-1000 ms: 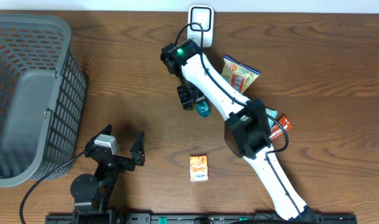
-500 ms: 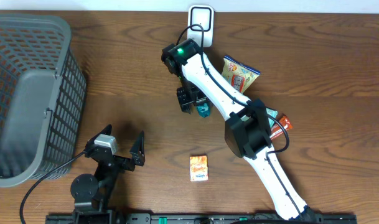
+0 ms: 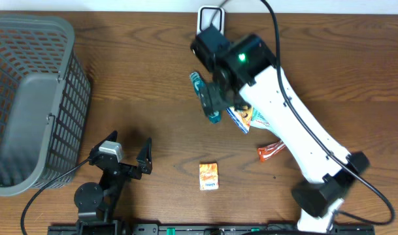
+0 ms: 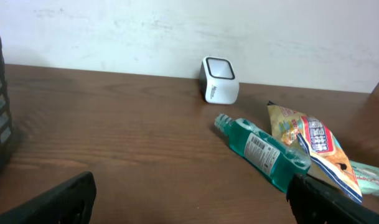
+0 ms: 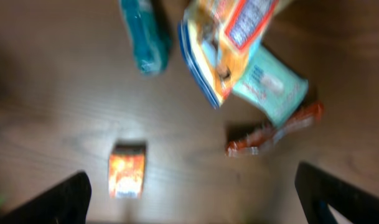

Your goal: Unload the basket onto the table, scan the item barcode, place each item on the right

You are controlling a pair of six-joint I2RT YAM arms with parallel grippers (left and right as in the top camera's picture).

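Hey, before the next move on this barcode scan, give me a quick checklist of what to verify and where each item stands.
1. Right tool open and empty: ok.
2. Left tool open and empty: ok.
3. Teal bottle lying free on the table: ok.
4. Barcode label facing up: no, it faces left.
5. Scanner upright, unobstructed in the left wrist view: ok.
6. Scan already registered: cannot tell.

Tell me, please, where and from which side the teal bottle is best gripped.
Probably from above, across the mid-body of the teal bottle, pinching its two long sides. It lies flat with its label facing left, and the snack bag crowds its base end.
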